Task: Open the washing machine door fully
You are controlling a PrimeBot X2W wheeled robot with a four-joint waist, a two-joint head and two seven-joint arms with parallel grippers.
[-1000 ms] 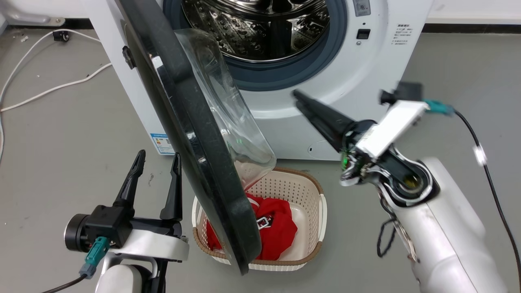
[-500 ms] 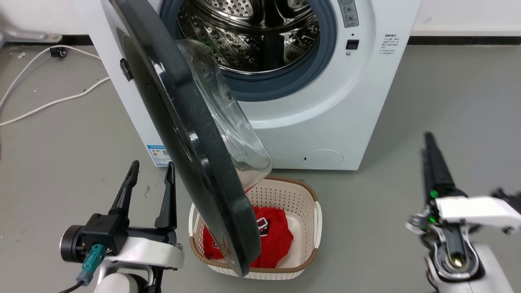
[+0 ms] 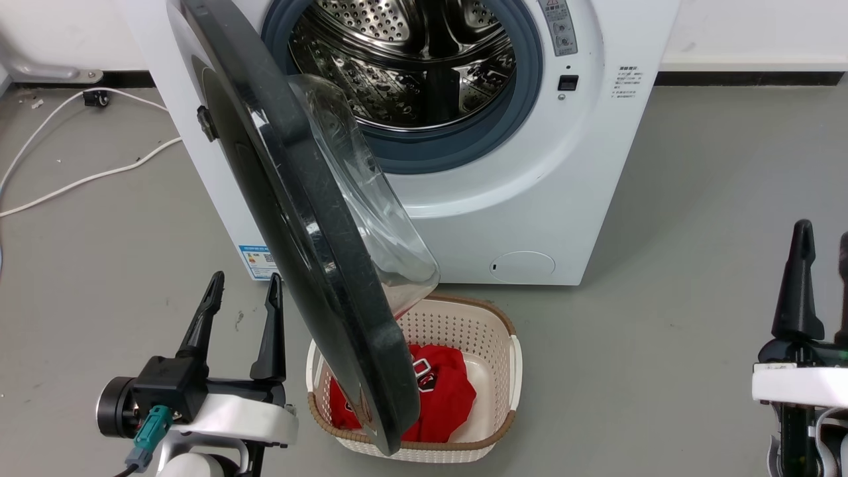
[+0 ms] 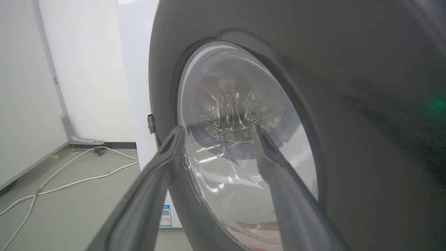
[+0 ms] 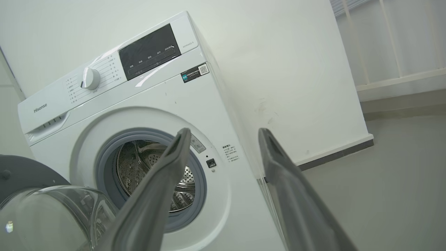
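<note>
The washing machine door (image 3: pixel 311 218) is a glossy black disc hinged at the machine's left. It stands swung far out, its rim toward me, with its clear glass bowl (image 3: pixel 371 218) facing the steel drum (image 3: pixel 411 59). Open and holding nothing, my left gripper (image 3: pixel 244 277) sits just left of the door's outer face without touching it. In the left wrist view the left gripper (image 4: pixel 216 129) points at the door (image 4: pixel 348 104). My right gripper (image 3: pixel 825 230) is open at the lower right, far from the door. In the right wrist view the right gripper (image 5: pixel 224 130) frames the machine (image 5: pixel 174 97).
A cream basket (image 3: pixel 510 358) holding a red garment (image 3: pixel 444 391) sits on the floor under the door's lower rim. White cables (image 3: pixel 79 179) trail over the grey floor at the left. A white wall runs behind the machine.
My right arm has pulled back from in front of the machine to the lower right, and its fingers have parted. The camera has shifted a little. The door and the left gripper have held still.
</note>
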